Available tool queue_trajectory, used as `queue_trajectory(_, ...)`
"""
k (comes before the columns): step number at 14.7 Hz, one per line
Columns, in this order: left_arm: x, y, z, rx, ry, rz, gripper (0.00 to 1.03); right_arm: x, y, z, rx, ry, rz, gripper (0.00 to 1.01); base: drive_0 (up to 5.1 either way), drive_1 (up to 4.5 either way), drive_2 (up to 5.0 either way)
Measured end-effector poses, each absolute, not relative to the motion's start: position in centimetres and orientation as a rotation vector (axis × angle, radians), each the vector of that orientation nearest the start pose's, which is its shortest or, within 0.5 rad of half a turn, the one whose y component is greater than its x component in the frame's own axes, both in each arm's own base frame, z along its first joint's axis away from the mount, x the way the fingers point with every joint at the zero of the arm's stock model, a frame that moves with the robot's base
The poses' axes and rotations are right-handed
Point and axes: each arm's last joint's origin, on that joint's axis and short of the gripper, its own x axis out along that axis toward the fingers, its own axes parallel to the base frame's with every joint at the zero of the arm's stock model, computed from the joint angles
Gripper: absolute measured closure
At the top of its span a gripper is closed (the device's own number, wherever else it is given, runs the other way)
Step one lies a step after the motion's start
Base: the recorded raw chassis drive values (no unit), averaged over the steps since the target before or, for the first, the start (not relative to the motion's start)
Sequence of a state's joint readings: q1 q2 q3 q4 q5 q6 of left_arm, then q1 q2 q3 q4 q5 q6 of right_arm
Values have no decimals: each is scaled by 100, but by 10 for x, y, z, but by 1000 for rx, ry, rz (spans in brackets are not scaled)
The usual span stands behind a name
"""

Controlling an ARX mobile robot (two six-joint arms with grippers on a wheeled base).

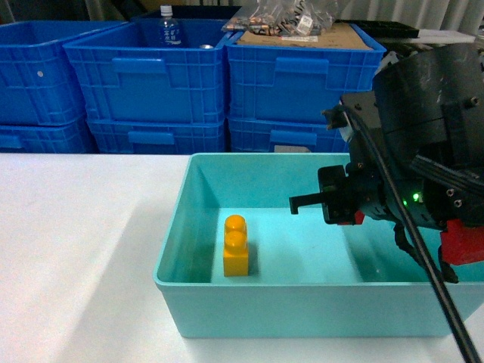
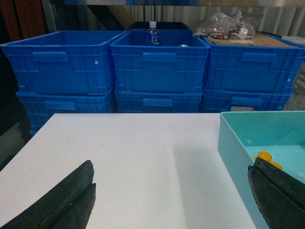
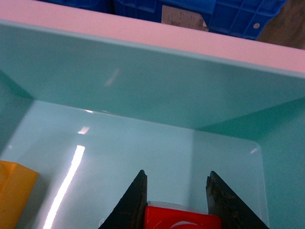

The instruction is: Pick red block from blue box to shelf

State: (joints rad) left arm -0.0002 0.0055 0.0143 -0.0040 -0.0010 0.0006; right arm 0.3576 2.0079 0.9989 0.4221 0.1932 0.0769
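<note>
The right gripper (image 3: 176, 200) is reaching down into the right half of the blue box (image 1: 181, 268), and its two dark fingers are sitting on either side of the red block (image 3: 181, 218), which is held up off the box floor. The fingers look close against the block's sides, and they are actually squeezing it, though the contact points fall at the bottom edge of the wrist view. Judging from this, the grasp is made and the lift is under way: the carry to the shelf, which is not showing in any view, is still ahead.

The yellow-orange two-stud brick (image 1: 236, 246) is standing in the left part of the box. The left gripper (image 2: 171, 200) is hanging wide open and empty over the white table (image 2: 133, 157), left of the box.

A pale label (image 3: 183, 19) is showing on a dark blue crate (image 3: 224, 14) behind, too blurred to read.
</note>
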Motion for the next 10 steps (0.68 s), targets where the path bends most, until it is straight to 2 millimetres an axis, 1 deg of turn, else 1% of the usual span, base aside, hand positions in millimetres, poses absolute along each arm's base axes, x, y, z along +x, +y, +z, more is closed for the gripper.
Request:
queue_trajectory(2,97,0,168,0,-5,1,5,364,130,129,-71,542,155,71,0,0,0)
queue_trajectory(6,97,0,168,1,-5,1,5,341,118,168,-51,420,185,71,0,0,0)
queue_trajectory(8,97,0,168,1,-5,1,5,323,103,185,-44,395,206,71,0,0,0)
queue_trajectory(10,97,0,168,1,-5,1,5,307,79,201,-27,357,202,71,0,0,0)
